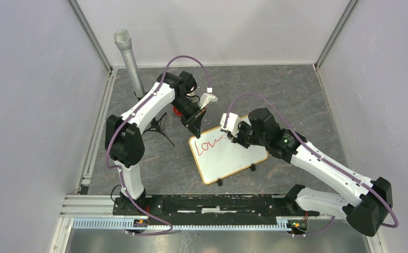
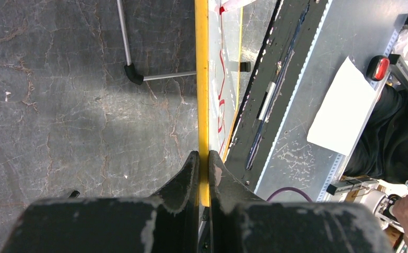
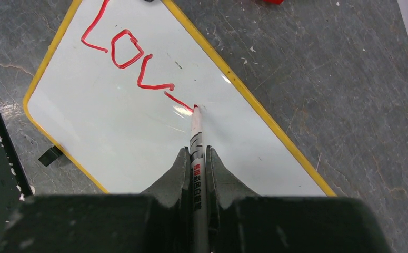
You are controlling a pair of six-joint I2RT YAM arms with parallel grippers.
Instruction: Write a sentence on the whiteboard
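The whiteboard [image 1: 228, 158] lies tilted on the grey table [image 1: 296, 105], mid-scene. The left gripper [image 2: 203, 158] is pinched narrow on the board's far-left frame edge. That wrist view sees the board edge-on, so the writing there is squashed and unreadable. The right gripper [image 3: 196, 153] is clamped on a marker [image 3: 196, 132], its tip touching the board at the end of a red stroke. The sentence [image 3: 130, 58] reads "Lov" plus that stroke — the L's top is cut off in the right wrist view. From above, the marker is hidden behind the right wrist.
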